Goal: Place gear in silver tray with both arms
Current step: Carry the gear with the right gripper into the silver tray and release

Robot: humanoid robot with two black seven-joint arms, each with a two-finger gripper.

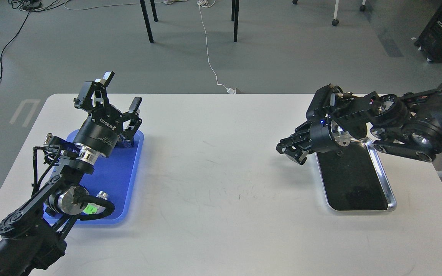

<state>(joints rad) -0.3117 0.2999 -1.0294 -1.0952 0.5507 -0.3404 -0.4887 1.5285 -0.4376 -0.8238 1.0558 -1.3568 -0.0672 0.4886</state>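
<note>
The silver tray (360, 209) lies on the table at the right, with a chrome rim and a dark floor. A small dark gear-like piece (338, 153) lies on the floor near the tray's far end. My right gripper (291, 150) hovers just left of the tray's far left corner, pointing left. Its fingers are dark and I cannot tell them apart, and I see no gear in them. My left gripper (121, 92) is open and empty, raised above the far end of the blue tray (110, 172).
On the blue tray, a small dark part (126, 143) sits under my left gripper and a silver-topped part (101, 196) stands near the front. Chair legs (147, 21) and a white cable (209, 57) are on the floor beyond the table.
</note>
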